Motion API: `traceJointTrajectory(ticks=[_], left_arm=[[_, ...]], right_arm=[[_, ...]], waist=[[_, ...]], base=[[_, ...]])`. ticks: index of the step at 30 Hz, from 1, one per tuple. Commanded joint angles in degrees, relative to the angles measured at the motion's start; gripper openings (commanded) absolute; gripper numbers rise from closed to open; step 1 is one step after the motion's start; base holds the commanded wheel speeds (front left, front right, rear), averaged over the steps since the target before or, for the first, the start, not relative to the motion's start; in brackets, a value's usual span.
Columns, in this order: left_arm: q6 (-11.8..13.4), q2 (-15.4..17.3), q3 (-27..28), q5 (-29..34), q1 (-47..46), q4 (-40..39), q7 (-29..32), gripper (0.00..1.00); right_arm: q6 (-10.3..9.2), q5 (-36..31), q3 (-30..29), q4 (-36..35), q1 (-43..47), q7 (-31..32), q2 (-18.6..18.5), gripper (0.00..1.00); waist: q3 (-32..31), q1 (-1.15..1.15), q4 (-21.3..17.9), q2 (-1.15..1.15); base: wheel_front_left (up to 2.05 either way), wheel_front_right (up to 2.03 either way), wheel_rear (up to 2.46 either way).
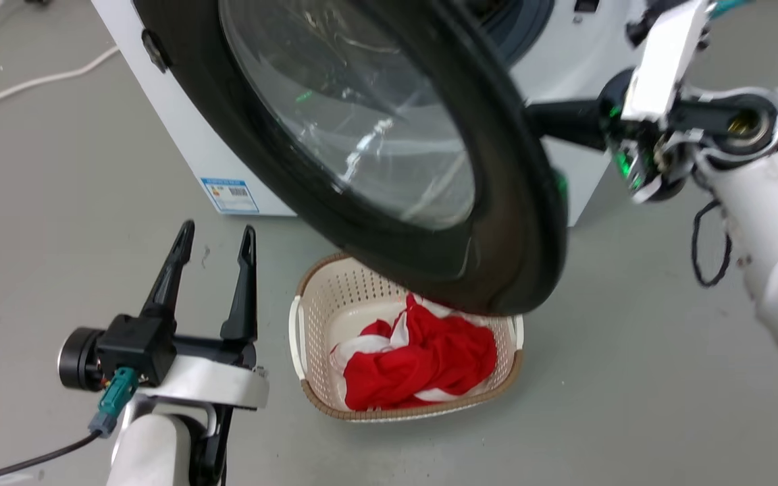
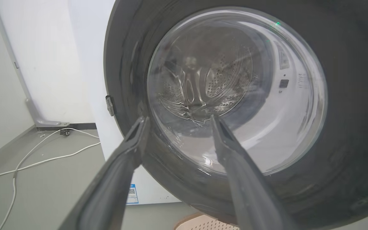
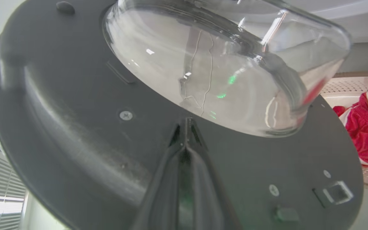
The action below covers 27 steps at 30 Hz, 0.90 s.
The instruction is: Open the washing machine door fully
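Right gripper (image 3: 187, 123): fingers pinched together, empty, tips against inner face of washing machine door (image 3: 75, 134). Left gripper (image 1: 217, 233): spread, idle, facing outer side. Door part-open on hinge, hanging over laundry basket (image 1: 296, 337). Probably rigid, heavy, slick; you push dark ring, not glass bowl.

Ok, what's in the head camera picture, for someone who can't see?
The washing machine door, black with a clear glass middle, stands swung out from the white machine above a cream basket of red and white cloth. The left end effector is open; the right end effector reaches behind the door's rim.
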Motion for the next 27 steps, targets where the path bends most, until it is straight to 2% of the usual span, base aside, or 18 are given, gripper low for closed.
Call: traceJointTrajectory(ticks=[1, 11, 27], left_arm=[[-0.1, 0.2, 0.3, 0.3, 1.0, 0.3, -0.2, 1.00], [-0.1, 0.5, -0.3, 1.1, 4.1, 1.4, -0.2, 1.00], [-0.1, 0.7, -1.5, 1.4, 5.6, 1.5, -0.1, 1.00]], right_arm=[[0.00, 0.5, 0.5, -1.2, 2.2, 0.5, 0.8, 0.00], [0.00, 2.7, 2.7, -9.1, 11.2, 2.6, 3.8, 0.00], [0.00, 5.1, 6.7, -18.0, 18.0, 2.0, 6.8, 0.00]], waist=[[-2.0, 0.00, -0.1, 0.00], [-6.3, 0.00, 0.7, 0.00], [-7.9, 0.00, 1.9, 0.00]], base=[[0.00, 0.00, 0.00], [0.00, 0.00, 0.00], [0.00, 0.00, 0.00]])
